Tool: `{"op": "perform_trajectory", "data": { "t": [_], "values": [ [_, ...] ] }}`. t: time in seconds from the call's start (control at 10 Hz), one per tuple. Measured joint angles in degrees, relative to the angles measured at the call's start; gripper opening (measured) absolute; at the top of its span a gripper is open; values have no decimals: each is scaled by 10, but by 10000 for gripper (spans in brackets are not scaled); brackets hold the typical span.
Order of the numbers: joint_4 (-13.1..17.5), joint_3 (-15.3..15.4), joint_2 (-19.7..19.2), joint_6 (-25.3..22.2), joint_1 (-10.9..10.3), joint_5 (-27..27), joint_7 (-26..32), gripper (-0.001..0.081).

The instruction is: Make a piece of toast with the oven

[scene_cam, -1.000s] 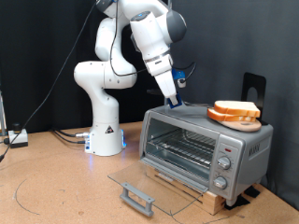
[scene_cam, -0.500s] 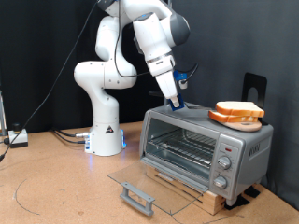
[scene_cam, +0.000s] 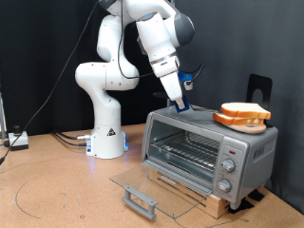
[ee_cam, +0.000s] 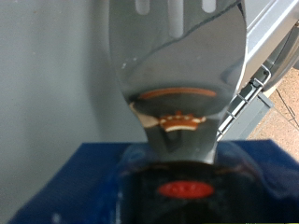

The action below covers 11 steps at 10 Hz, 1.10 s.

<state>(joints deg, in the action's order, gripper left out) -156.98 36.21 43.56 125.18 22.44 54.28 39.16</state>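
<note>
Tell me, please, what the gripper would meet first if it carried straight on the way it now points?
Most likely the oven's flat top: the gripper hangs just above it, angled down, carrying a spatula. The toast lies aside, towards the exterior view's right.

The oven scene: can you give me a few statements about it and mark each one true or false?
1. The oven has its glass door folded down open. True.
2. Bread slices lie inside on the wire rack. False: they are stacked on the oven's roof, toward the exterior view's right.
3. The fingers hold a shiny metal spatula, its blade down at the oven's top. True.
4. The spatula already carries a slice. False: the bread sits apart, to the exterior view's right of the blade.
5. The oven's knobs are at its front, on the exterior view's right. True.
</note>
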Motion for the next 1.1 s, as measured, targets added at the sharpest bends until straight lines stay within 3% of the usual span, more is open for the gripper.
{"op": "perform_trajectory", "data": {
  "t": [1.1],
  "values": [
    [8,5,1,-9,-2,0,0,396]
  ]
}}
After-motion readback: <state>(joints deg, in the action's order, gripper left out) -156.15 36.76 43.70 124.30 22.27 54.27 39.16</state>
